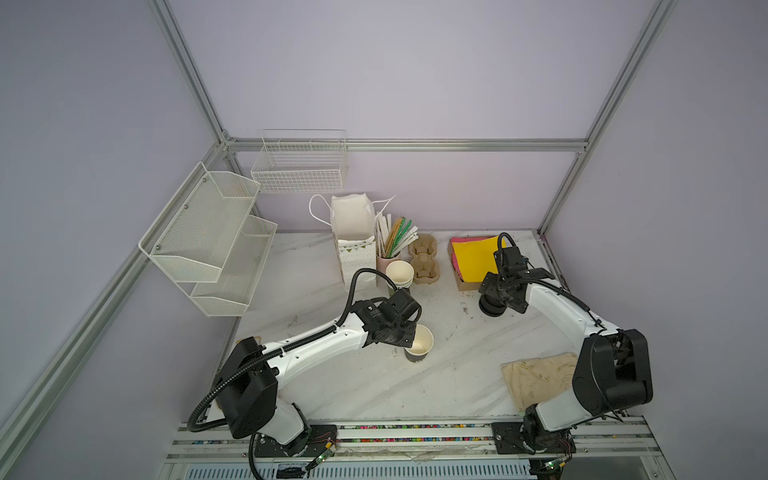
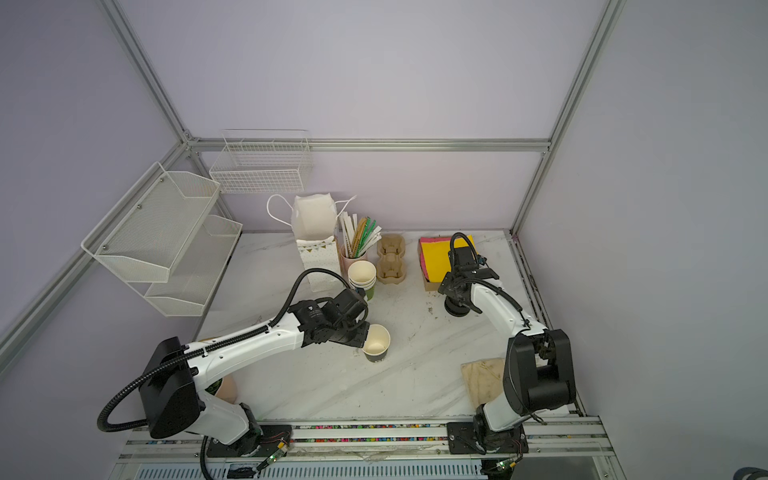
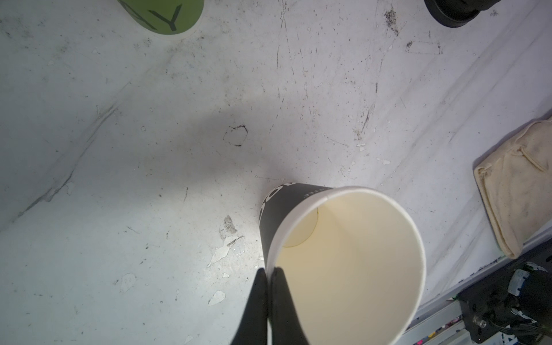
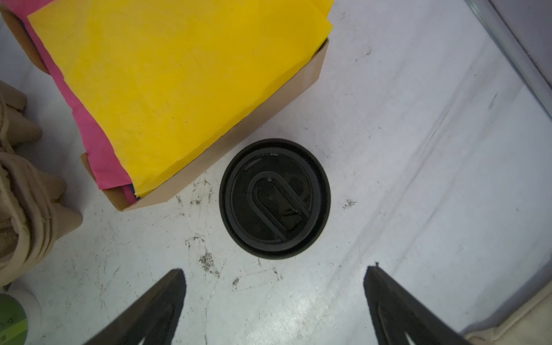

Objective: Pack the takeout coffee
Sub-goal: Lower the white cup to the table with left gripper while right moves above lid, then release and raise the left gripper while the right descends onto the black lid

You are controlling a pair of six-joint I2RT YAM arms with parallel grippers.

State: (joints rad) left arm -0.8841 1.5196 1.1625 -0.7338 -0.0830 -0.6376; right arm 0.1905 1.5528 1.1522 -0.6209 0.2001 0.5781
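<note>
Pinching the cup [image 3: 343, 268] rim, mid counter [image 1: 457, 374]: left claw [image 3: 270, 273], clamped; right claw [image 4: 274, 270] gapes above the lid [image 4: 274, 198], seemingly clear.

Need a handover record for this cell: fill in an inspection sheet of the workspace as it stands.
Surface: marble-look tabletop, scuffed, with flaked chips.
Job's things: paper cup, dark outside, cream inside, empty, no lid on; black lid flat on the tabletop beside the box.
Clutter: cup stack, straw cup, pulp carriers, box of yellow and pink paper, white bag, cloth.
Hands: left hand shut on the paper cup's rim; right hand open above the black lid.
Cables: black conduit loops along both arms; no snag seen.
Surroundings: wire shelves and wire basket on the walls, aluminium frame.
</note>
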